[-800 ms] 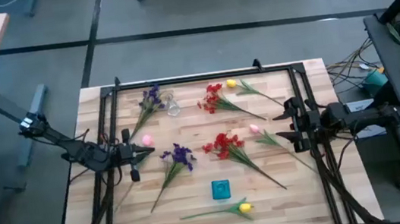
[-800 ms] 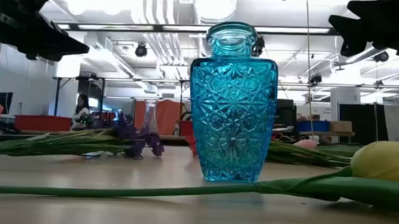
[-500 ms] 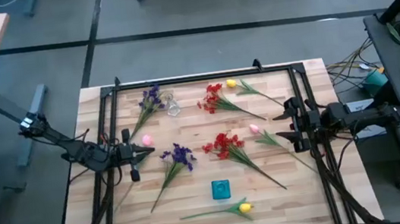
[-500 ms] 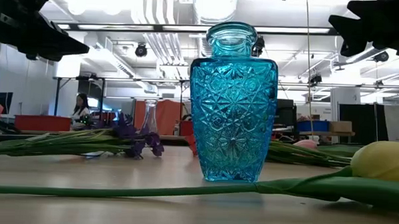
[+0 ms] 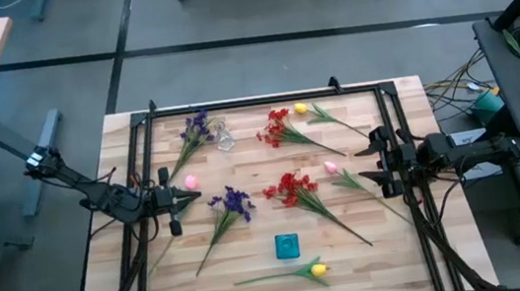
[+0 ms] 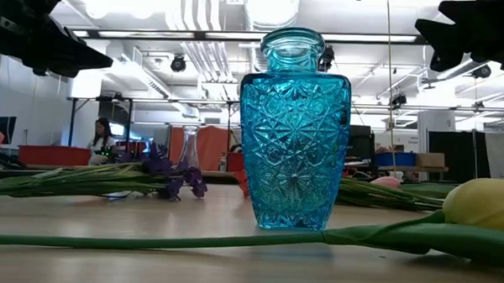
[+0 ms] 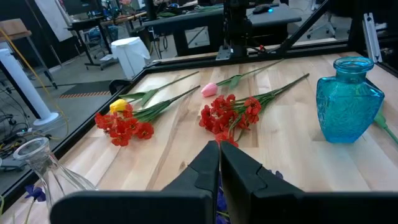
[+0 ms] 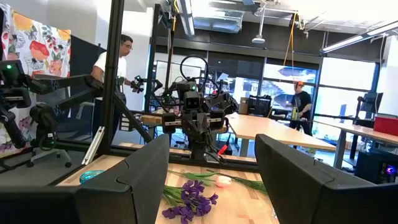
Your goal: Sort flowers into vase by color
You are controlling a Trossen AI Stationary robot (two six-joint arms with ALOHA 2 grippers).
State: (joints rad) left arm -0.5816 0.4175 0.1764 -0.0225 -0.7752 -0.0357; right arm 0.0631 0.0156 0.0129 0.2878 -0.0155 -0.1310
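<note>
Nearest the front edge of the table (image 5: 393,258) lies a yellow tulip (image 5: 318,270), its stem running left. Just behind it stands a blue vase (image 5: 287,247), upright and with no flower in it. Farther back, a purple cluster (image 5: 235,202) lies left of centre and a red cluster (image 5: 291,187) lies right of centre, with a pink tulip (image 5: 330,168) just to the right of the red one.

On the left side, level with these, the left hand (image 5: 185,199) hovers above the table with its fingers pressed together, next to another pink tulip (image 5: 190,182). Across from it, on the right side, the right hand (image 5: 366,162) hangs over the table with its fingers partly open and holds nothing.

Toward the far edge lie a second purple cluster (image 5: 197,125), a small clear glass vase (image 5: 223,136), a second red cluster (image 5: 276,127) and a second yellow tulip (image 5: 301,109). All the flowers lie flat on the wood.

Compared with the earlier frames, nothing on the table has shifted, and both arms sit in the same places. Beyond the table, a person (image 6: 99,134) in the room has turned slightly.
</note>
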